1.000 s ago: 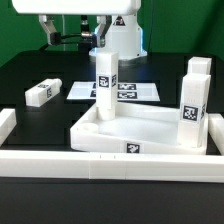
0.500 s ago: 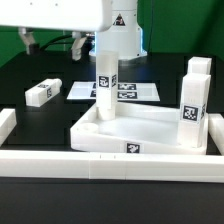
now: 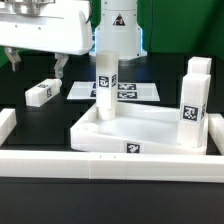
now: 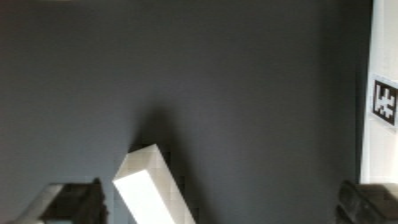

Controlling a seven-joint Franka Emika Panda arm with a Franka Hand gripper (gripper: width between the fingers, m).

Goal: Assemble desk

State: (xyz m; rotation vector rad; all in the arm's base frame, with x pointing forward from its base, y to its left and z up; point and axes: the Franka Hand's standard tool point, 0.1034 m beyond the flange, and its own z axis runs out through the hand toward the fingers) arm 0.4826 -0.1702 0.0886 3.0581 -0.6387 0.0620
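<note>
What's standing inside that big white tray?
In the tabletop, one leg stands upright at a far corner and another leg by its right rim. The corner leg's base is not hidden by the rim.

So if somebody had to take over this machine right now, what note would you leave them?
Gripper: open, empty, hovering above the loose leg, which lies on the table at the exterior view's left.
Tabletop: rim up, behind the border wall.
Done: the left upright leg stands in the tabletop's far left corner and the right upright leg at its right side. The rear leg stands behind that; I cannot tell whether it is in the tabletop.
Left: probably grasp the loose leg and fit it. How tight the standing legs are is not visible.
</note>
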